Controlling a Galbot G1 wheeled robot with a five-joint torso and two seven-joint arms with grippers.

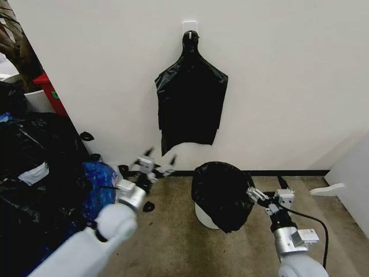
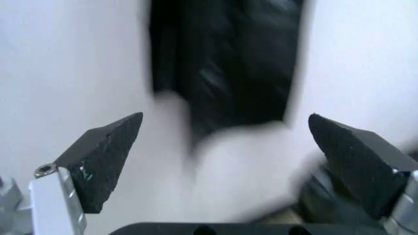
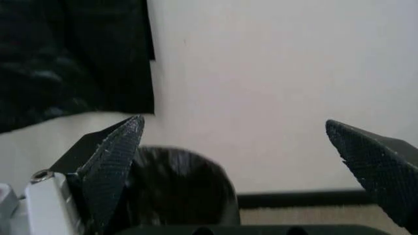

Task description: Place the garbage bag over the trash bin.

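Observation:
The garbage bag is draped over the trash bin, covering its top and most of its sides. A strip of the cream bin shows at its lower left. My left gripper is open and holds nothing, raised to the left of the bin and facing the wall. My right gripper is open and holds nothing, just right of the bagged bin. In the left wrist view the left gripper faces the hanging black bags. In the right wrist view the bagged bin sits below the open right gripper.
Flat black bags hang from a white wall hook. A heap of stuffed black bags and a blue bag crowd the left. A black scrap lies on the floor. A white object lies at the right.

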